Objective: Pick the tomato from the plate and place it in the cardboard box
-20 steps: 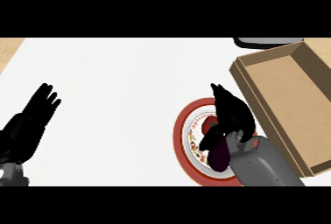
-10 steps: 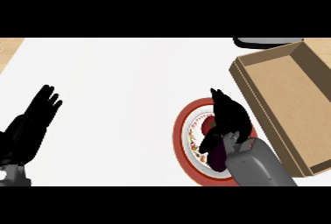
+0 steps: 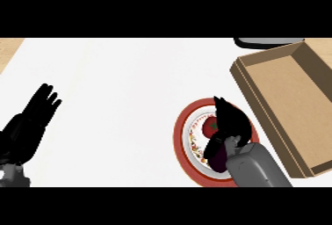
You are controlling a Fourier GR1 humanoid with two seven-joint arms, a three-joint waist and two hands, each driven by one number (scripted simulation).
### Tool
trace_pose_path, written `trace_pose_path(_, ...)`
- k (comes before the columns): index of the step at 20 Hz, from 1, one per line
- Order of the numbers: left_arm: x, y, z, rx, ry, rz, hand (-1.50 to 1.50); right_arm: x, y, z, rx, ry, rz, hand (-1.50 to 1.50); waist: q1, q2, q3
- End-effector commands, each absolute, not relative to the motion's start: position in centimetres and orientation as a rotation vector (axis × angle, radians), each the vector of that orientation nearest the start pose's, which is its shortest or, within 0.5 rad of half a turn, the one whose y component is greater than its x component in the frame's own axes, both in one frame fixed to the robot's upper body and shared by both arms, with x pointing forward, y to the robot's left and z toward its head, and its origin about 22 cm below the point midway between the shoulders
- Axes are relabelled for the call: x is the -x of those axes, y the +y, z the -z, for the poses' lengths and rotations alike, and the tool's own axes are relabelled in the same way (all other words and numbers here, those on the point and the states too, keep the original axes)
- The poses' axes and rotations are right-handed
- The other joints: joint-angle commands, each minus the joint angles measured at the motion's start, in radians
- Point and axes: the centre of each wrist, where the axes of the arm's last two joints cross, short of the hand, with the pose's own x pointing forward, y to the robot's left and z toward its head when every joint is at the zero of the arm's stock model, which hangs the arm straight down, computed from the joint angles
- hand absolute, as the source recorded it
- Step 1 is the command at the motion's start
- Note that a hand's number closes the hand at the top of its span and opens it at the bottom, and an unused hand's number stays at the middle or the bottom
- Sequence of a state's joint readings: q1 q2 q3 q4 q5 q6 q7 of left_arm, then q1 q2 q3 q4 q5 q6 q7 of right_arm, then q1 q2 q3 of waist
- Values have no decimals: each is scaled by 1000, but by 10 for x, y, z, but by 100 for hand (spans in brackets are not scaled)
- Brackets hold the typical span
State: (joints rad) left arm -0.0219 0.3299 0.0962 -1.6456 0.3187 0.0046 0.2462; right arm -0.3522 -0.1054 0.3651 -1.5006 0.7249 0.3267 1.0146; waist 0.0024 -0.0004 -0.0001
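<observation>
A white counter [image 3: 130,88] is carrying one red-rimmed plate [image 3: 183,140] and one cardboard box [image 3: 285,101] at its right edge. The right hand [image 3: 228,125] is resting over the plate, fingers curling beside the single tomato [image 3: 209,126] there, not clasping it. The left hand [image 3: 32,121] is resting open near the left edge.

Red tomato [image 3: 209,126] on a plate [image 3: 183,139] with red rim and white centre speckled along its inner edge. Brown cardboard box [image 3: 285,105], far right. White counter [image 3: 123,88]. Black hands, left [image 3: 29,127] and right [image 3: 230,123], on grey forearms.
</observation>
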Motion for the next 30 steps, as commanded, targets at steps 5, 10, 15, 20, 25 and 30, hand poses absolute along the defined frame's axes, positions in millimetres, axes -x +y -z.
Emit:
trace_pose_path(5,-242,325,-58,-60,-1436,-48,0,-299,-135,-69,795,-653,-920,-150,0,-1,0)
trace_pose_path(10,-248,327,-73,-41,-1450,-45,0,-303,-148,-40,808,-699,-929,150,0,0,0)
trace_pose_path(15,-246,339,-50,-69,-1441,-27,0,-310,-132,-57,820,-786,-976,150,0,0,0)
trace_pose_path(20,-246,329,-59,-38,-1432,-36,0,-309,-116,-52,835,-785,-982,150,1,0,0)
trace_pose_path(25,-255,328,-64,-47,-1452,-46,0,-342,-135,-53,825,-823,-994,150,3,1,0)
trace_pose_path(30,-238,301,-58,-44,-1453,-30,0,-382,-122,-65,877,-827,-1010,150,11,2,0)
